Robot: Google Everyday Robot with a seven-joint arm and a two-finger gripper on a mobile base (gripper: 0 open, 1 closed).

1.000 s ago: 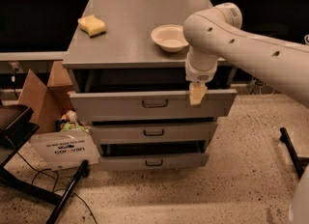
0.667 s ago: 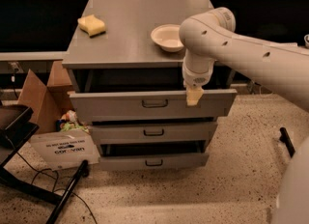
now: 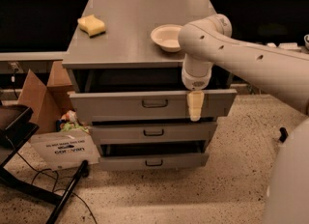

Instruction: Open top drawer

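Top drawer (image 3: 116,106) drawn partly out of desk (image 3: 130,35), pincer (image 3: 194,107) hung before its front, right of handle (image 3: 155,104), closure not discernible.

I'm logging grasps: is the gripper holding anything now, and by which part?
It holds nothing. The gripper hangs before the front of the top drawer, right of its handle, not on it; it does not grip the front's edge.

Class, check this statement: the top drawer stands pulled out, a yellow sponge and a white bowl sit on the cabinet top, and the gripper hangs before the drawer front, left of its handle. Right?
Not quite. The camera view shows the gripper before the top drawer front, right of its handle in the picture, not left. The sponge, bowl and drawer are as stated.
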